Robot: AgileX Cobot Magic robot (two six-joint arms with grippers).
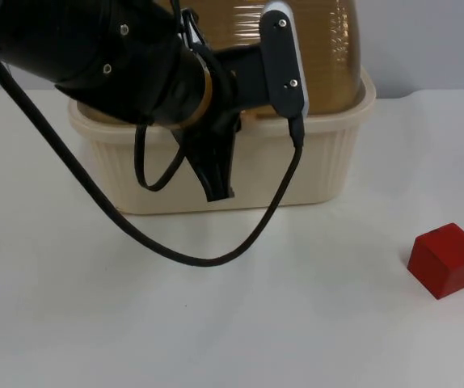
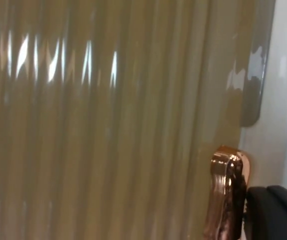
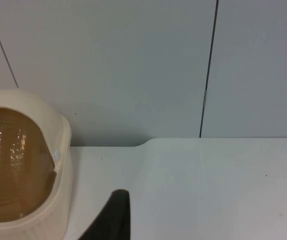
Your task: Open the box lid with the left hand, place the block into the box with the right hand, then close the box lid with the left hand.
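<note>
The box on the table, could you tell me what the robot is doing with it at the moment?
The left arm reaches over the cream box, its left pincer hanging at the front wall. The left wrist view looks closely at the ribbed translucent brown lid and its shiny copper-coloured handle. The lid is still down. The red block lies untouched on the white table; the right arm waits.

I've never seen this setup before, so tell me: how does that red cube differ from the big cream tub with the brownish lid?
The red block is a small, solid-coloured cube; the box is much larger, cream, with ribbed walls and a translucent brown lid. The block sits alone in the open toward the right; the box sits farther back with the left gripper at its front. Both rest on the white table.
</note>
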